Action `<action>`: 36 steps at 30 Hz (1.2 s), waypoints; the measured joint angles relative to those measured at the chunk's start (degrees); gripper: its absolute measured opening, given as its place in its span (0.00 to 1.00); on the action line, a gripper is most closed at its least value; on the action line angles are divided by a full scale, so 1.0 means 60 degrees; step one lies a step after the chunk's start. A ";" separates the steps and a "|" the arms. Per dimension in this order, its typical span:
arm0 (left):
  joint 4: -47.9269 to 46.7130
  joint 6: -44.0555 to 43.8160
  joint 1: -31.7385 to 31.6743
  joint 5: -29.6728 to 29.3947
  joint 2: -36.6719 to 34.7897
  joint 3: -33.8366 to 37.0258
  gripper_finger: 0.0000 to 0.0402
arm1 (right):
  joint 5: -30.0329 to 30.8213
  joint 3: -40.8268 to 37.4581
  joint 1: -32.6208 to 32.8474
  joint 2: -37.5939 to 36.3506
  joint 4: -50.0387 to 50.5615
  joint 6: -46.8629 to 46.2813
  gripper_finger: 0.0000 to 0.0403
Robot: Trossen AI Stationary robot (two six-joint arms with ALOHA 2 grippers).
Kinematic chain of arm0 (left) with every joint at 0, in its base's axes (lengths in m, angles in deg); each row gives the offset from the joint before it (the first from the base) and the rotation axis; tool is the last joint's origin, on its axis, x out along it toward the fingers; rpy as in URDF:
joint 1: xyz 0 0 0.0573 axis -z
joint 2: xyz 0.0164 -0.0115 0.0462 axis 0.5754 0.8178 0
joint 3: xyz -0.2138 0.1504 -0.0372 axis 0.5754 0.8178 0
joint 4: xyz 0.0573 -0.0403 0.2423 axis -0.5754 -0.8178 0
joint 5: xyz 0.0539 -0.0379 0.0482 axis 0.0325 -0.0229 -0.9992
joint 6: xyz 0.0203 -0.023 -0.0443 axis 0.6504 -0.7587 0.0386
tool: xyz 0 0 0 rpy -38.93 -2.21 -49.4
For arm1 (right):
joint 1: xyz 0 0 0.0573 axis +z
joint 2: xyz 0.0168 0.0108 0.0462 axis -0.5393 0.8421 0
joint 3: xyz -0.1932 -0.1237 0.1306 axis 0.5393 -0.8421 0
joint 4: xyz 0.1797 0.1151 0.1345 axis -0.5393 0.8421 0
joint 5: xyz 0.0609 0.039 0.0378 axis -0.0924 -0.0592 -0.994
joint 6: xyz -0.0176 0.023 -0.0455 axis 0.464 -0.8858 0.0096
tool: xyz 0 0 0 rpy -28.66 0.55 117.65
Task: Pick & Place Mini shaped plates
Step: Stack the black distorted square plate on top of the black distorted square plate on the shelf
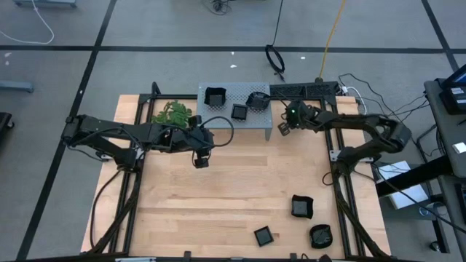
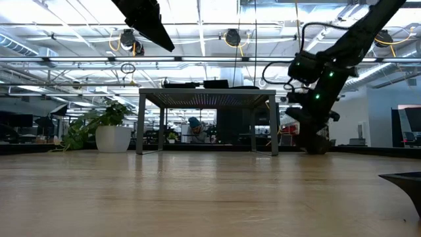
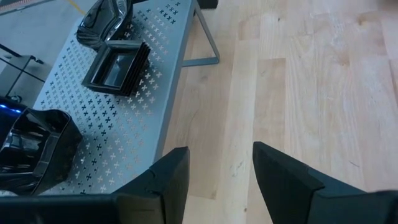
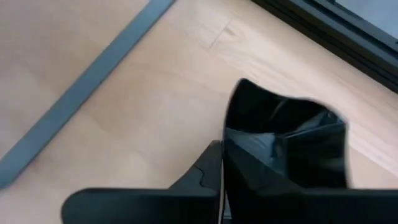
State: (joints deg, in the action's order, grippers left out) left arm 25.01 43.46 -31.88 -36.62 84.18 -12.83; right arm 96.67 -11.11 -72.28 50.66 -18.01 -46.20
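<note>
Left gripper point(image 1: 202, 161): it hangs above the wooden desk point(image 1: 218, 211), just in front of the grey perforated stand point(image 1: 218, 118). Its jaws stand apart with a clear gap, and bare wood shows between them in the left wrist view. They hold nothing and touch nothing.

Right gripper point(image 1: 285, 128): it sits at the right end of the stand, down close to the desk top. In the right wrist view its jaws are clamped on a glossy black mini plate point(image 4: 292, 149), which fills most of the space ahead of the fingers. Light wood and a grey strip show beneath it.

Mini shaped plates on the stand, seen from above: a deep square dish point(image 1: 215, 96) toward the left, a flat ridged square plate point(image 1: 239, 112) near the middle, and a rounded dish point(image 1: 256, 99) toward the right. The middle and right ones sit close together, the left one apart.

Mini shaped plates on the desk: three lie near the front right corner, namely a square-rimmed dish point(image 1: 301, 207), a small flat square point(image 1: 263, 235) and a rounded dish point(image 1: 320, 235), apart from each other.

A green leafy sprig point(image 1: 173, 113) lies just left of the stand.

Markings: no brand, label or legible writing is visible on the plates, the stand or the arms
</note>
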 joint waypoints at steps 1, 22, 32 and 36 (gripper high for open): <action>-0.0001 -0.0008 0.0000 0.0000 0.0000 0.0000 0.45 | -0.0001 -0.0002 0.0033 -0.0256 0.0302 0.0013 0.00; 0.0017 -0.1005 0.0000 -0.0007 -0.0003 0.0000 0.45 | -0.3480 -0.0004 0.5002 -0.4415 0.3615 -0.1421 0.00; 0.0019 -0.0965 0.0000 -0.0025 0.0000 0.0000 0.45 | -0.1808 -0.0004 0.8254 -0.2042 -0.0837 -0.1039 0.00; 0.0017 -0.1144 0.0000 -0.0022 0.0000 0.0000 0.45 | -0.1707 -0.0004 0.8446 -0.0685 -0.2654 -0.1320 0.00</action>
State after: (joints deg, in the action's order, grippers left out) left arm 25.11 36.60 -31.88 -36.76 84.18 -12.83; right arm 86.43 -11.13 -21.61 46.55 -33.94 -54.12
